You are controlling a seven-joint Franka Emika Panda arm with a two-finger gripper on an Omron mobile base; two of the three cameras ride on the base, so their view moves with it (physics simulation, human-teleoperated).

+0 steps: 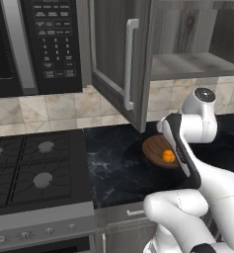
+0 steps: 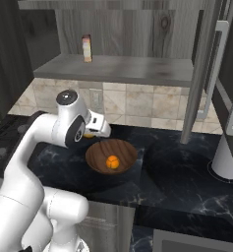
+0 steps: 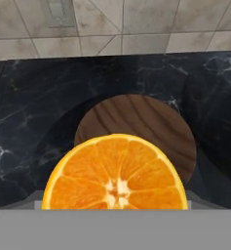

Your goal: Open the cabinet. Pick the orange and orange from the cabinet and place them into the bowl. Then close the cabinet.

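Cabinet [image 2: 137, 49] open, both doors swung out. Tool [image 2: 91, 132] hangs over the dark surface [image 2: 177, 172], clamped on an orange [image 3: 115, 173] cut-face toward the hand camera. Bowl [image 2: 111, 155] sits on the surface just below and ahead of the tool, with the other orange [image 2: 112, 162] inside it. A small box [image 2: 87, 48] stands on the cabinet shelf, well above the tool.
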